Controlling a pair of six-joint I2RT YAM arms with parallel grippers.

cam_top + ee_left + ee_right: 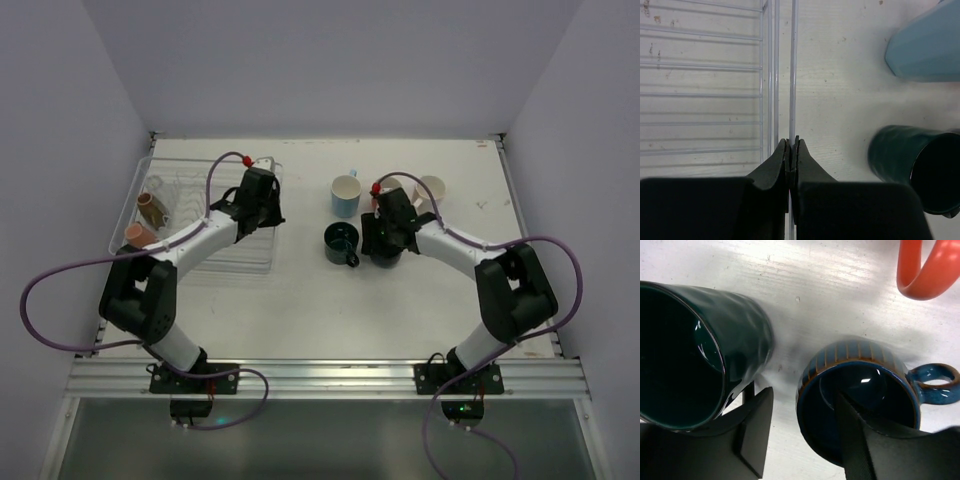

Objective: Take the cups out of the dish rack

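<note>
We see the dish rack (245, 256) on the 9 o'clock side of the table (300, 310). A small brown cup (150, 205) and a small pink cup (140, 235) sit in it at its 9 o'clock end, the pink one at 6 o'clock from the brown one. The left gripper (790, 145) is over the rack's 3 o'clock edge. Its jaws are pressed together, and a thin rim wire runs right along the line where they meet; we cannot tell if they pinch it. The other cups stand on the table, out of the rack, toward 3 o'clock. The light blue cup (346, 195) is at 12 o'clock from the teal mug (340, 243). Just at 3 o'clock from the teal mug stands a blue mug (855, 352) with stripes on its side and a little handle. The right gripper (804, 392) is down at this mug with its jaws apart. One finger (860, 445) is inside the mug and the other finger (755, 432) is outside, in the gap between the two dark mugs, not touching the blue mug's wall. A white cup (431, 188) stands at 1 o'clock from the blue mug, and in the right wrist view an orange handle (922, 270) shows at 1 o'clock too.
</note>
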